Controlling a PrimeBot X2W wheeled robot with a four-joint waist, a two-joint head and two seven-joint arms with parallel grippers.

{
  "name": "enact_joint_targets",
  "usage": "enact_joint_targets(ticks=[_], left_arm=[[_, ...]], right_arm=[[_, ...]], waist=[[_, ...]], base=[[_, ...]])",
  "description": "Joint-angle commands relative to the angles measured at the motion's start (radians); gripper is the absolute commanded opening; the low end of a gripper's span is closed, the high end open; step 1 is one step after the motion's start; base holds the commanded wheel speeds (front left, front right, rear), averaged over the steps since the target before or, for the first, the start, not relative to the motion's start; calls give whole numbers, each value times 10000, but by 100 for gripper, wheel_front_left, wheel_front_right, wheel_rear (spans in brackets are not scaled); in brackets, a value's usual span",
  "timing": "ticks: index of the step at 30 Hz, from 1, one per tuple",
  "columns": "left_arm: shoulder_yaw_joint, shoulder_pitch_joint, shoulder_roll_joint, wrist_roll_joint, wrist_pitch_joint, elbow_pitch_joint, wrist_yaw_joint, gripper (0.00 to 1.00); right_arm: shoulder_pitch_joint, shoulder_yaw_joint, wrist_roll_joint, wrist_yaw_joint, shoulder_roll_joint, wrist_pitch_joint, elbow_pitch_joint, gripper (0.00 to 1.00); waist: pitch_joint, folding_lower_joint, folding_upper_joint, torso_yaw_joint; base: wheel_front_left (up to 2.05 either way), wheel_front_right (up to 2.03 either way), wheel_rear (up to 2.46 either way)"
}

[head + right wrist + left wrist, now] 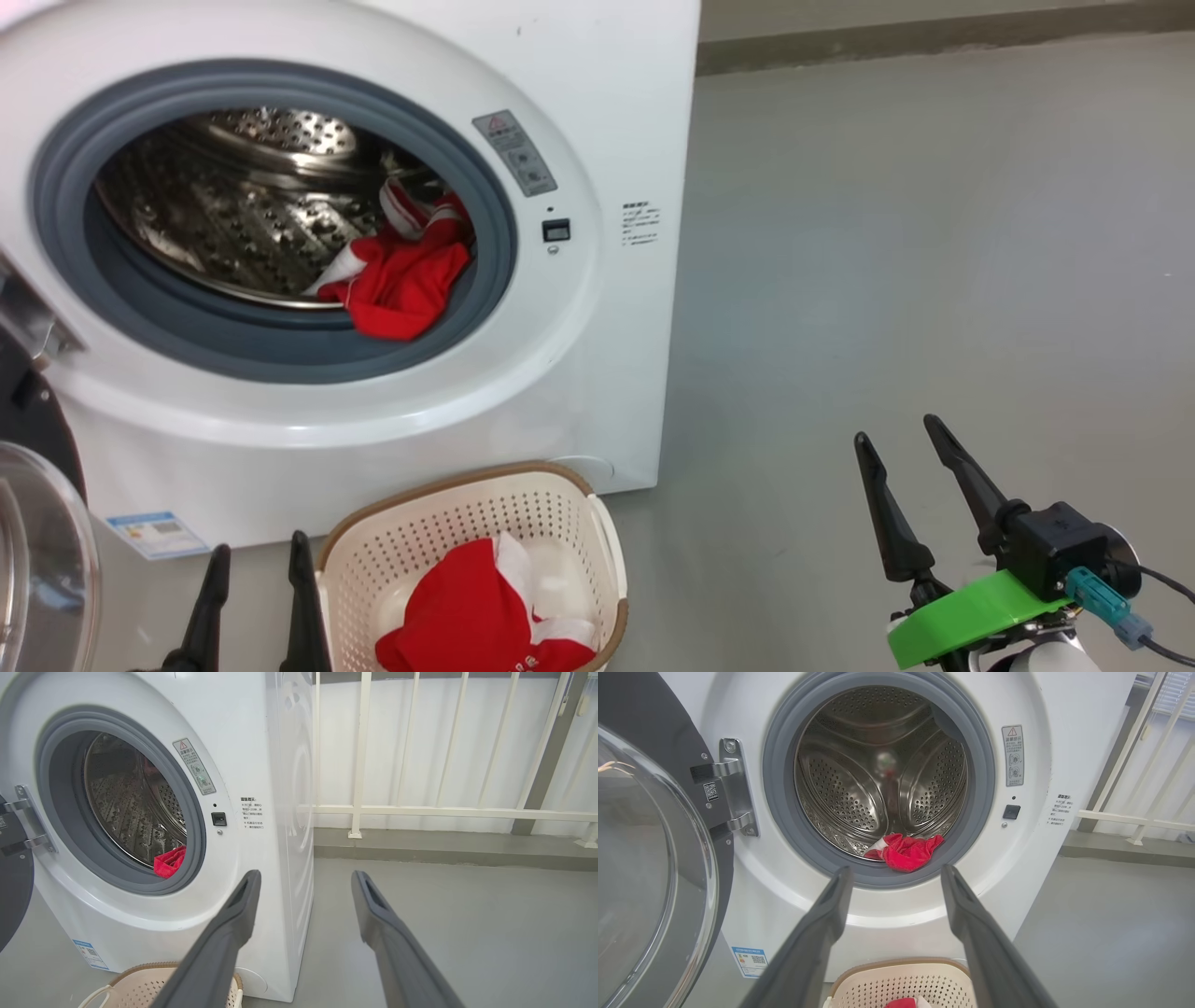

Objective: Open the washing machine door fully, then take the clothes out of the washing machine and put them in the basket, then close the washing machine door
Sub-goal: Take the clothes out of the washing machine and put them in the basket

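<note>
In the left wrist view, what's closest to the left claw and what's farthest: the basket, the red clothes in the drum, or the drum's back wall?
1. Basket, right below the left claw.
2. Red clothes, ahead, low in the opening.
3. Drum's back wall, deep inside.

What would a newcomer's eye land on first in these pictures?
Bright red clothes lie at the mouth of the white washing machine. More red clothing sits in the cream basket on the floor just in front, and the glass door stands swung open at the left.
</note>
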Motion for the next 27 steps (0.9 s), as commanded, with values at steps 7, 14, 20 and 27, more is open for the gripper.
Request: enact_joint_targets(ticks=[7, 14, 20, 27], left_arm=[[273, -5, 102, 155, -91, -334, 114, 100], [213, 70, 100, 148, -91, -272, 126, 100], [185, 90, 98, 86, -91, -204, 139, 100], [163, 91, 97, 38, -91, -158, 174, 100]], right_arm=[[-36, 226, -29, 62, -5, -65, -364, 100], [2, 256, -9, 62, -5, -65, -374, 100], [11, 263, -23, 62, -5, -65, -394, 100], [5, 273, -39, 62, -5, -65, -394, 100]], waist=[[-298, 0, 0, -238], [-378, 0, 0, -287], [-373, 0, 0, -309], [-339, 0, 0, -293]], base=[[0, 0, 0], [0, 0, 0], [0, 0, 0], [0, 0, 0]])
